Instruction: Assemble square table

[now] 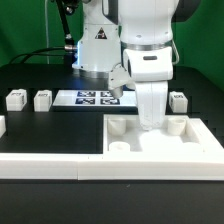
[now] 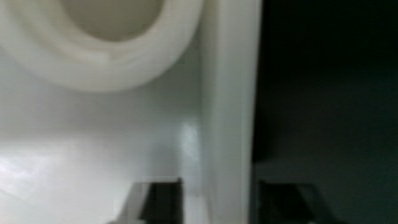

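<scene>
The white square tabletop (image 1: 190,142) lies upside down at the front right, with raised round sockets in its corners. My gripper (image 1: 150,121) reaches down into it at the far rim. In the wrist view my gripper (image 2: 222,206) straddles the tabletop's rim (image 2: 228,110). One dark finger (image 2: 160,205) stands on each side of the wall and both touch it. A round socket (image 2: 111,40) lies beyond. Three small white tagged legs stand on the black table, two (image 1: 15,99) (image 1: 42,99) at the exterior view's left and one (image 1: 178,100) at its right.
The marker board (image 1: 95,98) lies at the back, in front of the robot base. A long white border rail (image 1: 50,165) runs along the table's front. Another small white piece (image 1: 2,125) shows at the left edge.
</scene>
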You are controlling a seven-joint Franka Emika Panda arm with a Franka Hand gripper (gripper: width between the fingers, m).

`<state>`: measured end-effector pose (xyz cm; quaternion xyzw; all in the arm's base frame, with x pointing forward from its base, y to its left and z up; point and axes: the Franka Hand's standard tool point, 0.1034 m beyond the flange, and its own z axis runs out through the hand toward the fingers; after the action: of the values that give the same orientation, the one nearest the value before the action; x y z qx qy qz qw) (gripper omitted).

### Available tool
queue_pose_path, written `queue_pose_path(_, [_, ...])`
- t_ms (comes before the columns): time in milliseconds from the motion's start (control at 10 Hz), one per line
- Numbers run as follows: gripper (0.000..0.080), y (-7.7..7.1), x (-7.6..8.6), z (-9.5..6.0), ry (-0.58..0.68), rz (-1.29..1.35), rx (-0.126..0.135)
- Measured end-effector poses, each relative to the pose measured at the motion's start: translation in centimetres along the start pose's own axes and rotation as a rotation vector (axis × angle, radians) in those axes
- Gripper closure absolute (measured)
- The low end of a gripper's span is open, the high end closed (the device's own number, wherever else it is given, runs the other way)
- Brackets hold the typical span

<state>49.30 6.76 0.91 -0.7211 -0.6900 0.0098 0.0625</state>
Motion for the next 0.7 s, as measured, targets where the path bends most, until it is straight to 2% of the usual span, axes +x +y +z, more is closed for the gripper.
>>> queue_pose_path(100, [0.0489,0.0,-0.03,0.01,0.0,0.001,0.0])
queue_pose_path(200, [0.0489,0.0,-0.04,0.02,0.0,0.001,0.0])
queue_pose_path(300, [0.0296,-0.01,-0.06,0.03,0.0,0.002,0.001])
queue_pose_path(400, [0.0195,-0.01,-0.08,0.05,0.0,0.002,0.001])
queue_pose_path(500, [0.0164,0.0,-0.09,0.03,0.0,0.002,0.0])
queue_pose_path(700, [0.0152,0.02,-0.1,0.03,0.0,0.003,0.0])
